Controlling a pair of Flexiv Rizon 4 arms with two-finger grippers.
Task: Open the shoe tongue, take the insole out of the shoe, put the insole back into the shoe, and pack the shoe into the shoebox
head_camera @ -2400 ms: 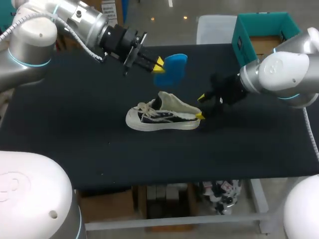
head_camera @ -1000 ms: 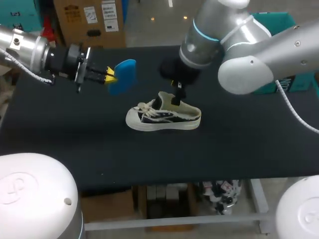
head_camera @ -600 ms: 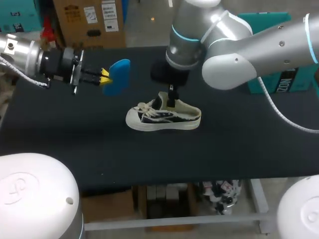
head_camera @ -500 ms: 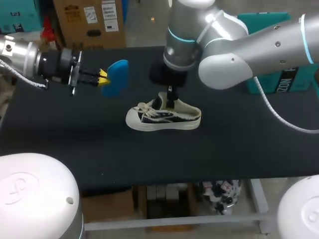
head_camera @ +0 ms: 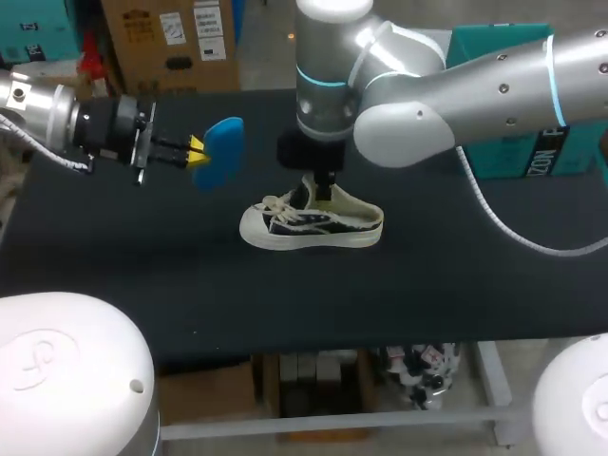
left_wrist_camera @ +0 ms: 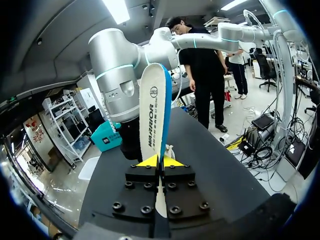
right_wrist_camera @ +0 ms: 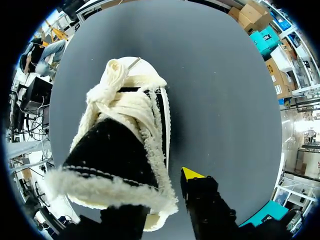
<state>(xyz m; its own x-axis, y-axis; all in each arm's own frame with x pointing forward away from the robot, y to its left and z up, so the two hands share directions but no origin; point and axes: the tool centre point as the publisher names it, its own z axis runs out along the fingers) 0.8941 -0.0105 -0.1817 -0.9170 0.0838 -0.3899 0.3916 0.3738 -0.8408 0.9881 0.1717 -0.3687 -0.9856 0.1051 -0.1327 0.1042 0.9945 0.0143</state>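
A white and black sneaker (head_camera: 309, 223) lies on its sole in the middle of the black table (head_camera: 456, 275), toe toward my left arm. Its fleece-lined tongue (right_wrist_camera: 112, 155) stands up. My right gripper (head_camera: 321, 186) hangs straight down at the tongue, and the tongue covers part of it (right_wrist_camera: 160, 202). The blue and white insole (head_camera: 220, 147) is in the air, left of the shoe, with my left gripper (head_camera: 195, 152) shut on its end. Seen from the left wrist, the insole (left_wrist_camera: 154, 117) stands upright out of the shut left gripper (left_wrist_camera: 160, 161). The teal shoebox (head_camera: 532, 157) sits at the back right.
My right arm (head_camera: 427, 85) stretches across the back of the table above the shoe. Bare tabletop lies in front of the shoe and on both sides of it.
My right arm has swung from the shoe's heel side to above the shoe, at the tongue. My left arm has carried the insole away to the left.
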